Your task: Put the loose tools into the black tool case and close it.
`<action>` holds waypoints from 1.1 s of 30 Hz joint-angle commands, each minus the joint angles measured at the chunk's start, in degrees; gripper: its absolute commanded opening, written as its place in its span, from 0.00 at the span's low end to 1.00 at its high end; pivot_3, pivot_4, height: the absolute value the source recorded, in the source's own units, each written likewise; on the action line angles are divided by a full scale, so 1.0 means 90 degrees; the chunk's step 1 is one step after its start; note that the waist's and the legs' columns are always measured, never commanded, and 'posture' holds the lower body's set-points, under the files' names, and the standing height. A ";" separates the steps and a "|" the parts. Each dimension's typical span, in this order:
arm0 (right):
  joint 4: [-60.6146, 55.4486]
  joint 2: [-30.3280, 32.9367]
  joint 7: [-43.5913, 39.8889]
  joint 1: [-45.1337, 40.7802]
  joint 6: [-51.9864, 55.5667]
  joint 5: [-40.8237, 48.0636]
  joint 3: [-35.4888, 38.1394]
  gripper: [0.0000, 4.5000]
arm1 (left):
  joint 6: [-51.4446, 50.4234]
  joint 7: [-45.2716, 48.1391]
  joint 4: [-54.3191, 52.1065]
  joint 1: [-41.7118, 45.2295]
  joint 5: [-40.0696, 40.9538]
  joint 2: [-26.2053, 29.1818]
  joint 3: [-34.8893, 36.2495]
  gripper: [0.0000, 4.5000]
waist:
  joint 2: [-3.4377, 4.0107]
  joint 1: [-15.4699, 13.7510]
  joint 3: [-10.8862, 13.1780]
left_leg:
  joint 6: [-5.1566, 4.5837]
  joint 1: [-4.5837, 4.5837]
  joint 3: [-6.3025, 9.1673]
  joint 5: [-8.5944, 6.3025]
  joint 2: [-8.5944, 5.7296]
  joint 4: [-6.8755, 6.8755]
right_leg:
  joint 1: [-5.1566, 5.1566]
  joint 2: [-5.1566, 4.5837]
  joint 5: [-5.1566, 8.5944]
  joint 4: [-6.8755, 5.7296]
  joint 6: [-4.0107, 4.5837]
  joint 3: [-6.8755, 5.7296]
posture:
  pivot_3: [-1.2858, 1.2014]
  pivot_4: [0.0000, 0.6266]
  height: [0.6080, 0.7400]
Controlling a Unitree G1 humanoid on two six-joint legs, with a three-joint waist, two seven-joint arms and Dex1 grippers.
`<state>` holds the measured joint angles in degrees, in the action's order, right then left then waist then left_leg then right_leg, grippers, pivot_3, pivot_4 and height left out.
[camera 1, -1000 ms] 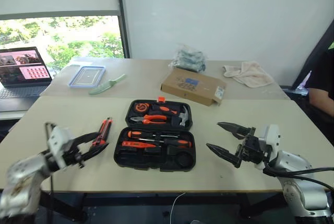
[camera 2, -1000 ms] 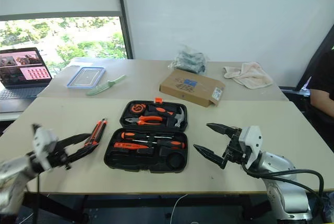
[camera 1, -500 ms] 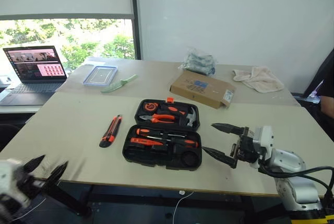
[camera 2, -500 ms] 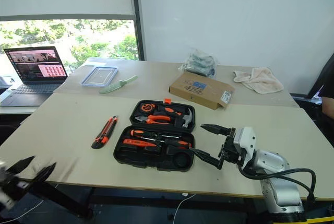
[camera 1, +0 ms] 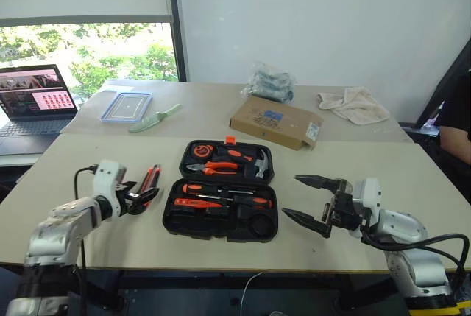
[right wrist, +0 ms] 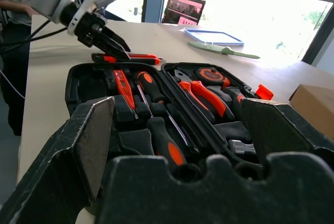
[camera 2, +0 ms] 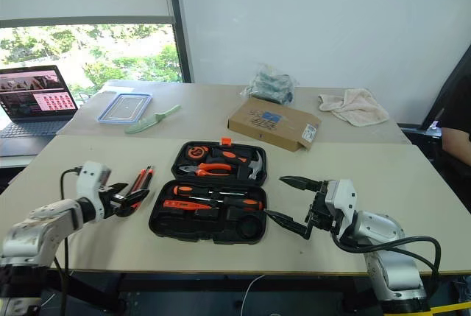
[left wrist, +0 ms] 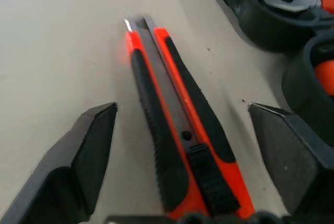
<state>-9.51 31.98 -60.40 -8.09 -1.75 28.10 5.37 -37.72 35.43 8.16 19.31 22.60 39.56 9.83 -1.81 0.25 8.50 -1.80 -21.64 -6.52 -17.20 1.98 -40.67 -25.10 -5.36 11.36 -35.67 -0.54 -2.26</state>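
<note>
- My left gripper (camera 1: 141, 199) is spread wide, one finger on each side of the orange-black utility knife (left wrist: 177, 145), gripping nothing.
- The knife lies flat on the table (camera 1: 96, 161), its blade tip pointing away from my fingers.
- The black tool case (camera 1: 222, 198) lies open just beyond that gripper's right finger.
- My right gripper (camera 1: 310, 199) hangs wide open and empty, just beside the case's other side.

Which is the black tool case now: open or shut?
Open. The black tool case lies flat with its lid folded back, the screwdrivers showing in its moulded slots.
</note>
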 commanded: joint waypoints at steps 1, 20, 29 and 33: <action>-0.0294 0.0062 0.0132 0.0054 -0.0018 0.0056 0.0173 1.00 | -0.0146 -0.0086 0.0115 0.0108 -0.0190 0.0007 -0.0077 0.57 | 0.0000 0.0001 0.0000 | -0.0001 0.0001 0.0001 -0.0001 0.0002 0.0000 | 0.0000 -0.0001 0.0000 -0.0001 0.0000 0.0000 | 0.52 0.24 1.00; -0.0443 0.0334 0.0220 0.0388 0.0049 0.0138 0.0325 1.00 | 0.3514 0.5776 -0.0208 0.1075 -0.0191 0.0768 -0.1697 0.39 | 0.0021 -0.0110 0.0003 | -0.0040 -0.0014 -0.0007 -0.0023 -0.0014 -0.0011 | -0.0003 -0.0011 0.0001 -0.0003 -0.0004 -0.0001 | 0.52 0.24 1.00; -0.0646 0.0282 0.0365 0.0542 0.0091 0.0129 0.0366 1.00 | 0.4201 0.5624 0.0597 0.1504 -0.1305 0.0189 -0.2650 0.39 | 0.0015 -0.0074 0.0006 | -0.0059 -0.0026 0.0002 -0.0032 -0.0009 -0.0023 | -0.0010 0.0008 0.0001 -0.0005 -0.0005 -0.0001 | 0.52 0.24 1.00; -0.0687 0.0283 0.0425 0.0580 0.0096 0.0129 0.0368 1.00 | 0.4300 0.5527 0.0805 0.1647 -0.1654 0.0155 -0.2790 0.39 | 0.0015 -0.0105 0.0006 | -0.0062 -0.0027 0.0004 -0.0034 -0.0010 -0.0031 | -0.0006 0.0004 0.0000 -0.0005 -0.0008 -0.0002 | 0.52 0.24 1.00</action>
<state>-13.57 34.44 -57.10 -3.12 -0.92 28.30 7.35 0.10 85.47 14.87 33.39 9.30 40.65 -14.47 -1.67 -0.70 8.56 -2.37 -21.88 -6.49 -17.51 1.89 -40.95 -25.16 -5.33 11.35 -35.71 -0.62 -2.27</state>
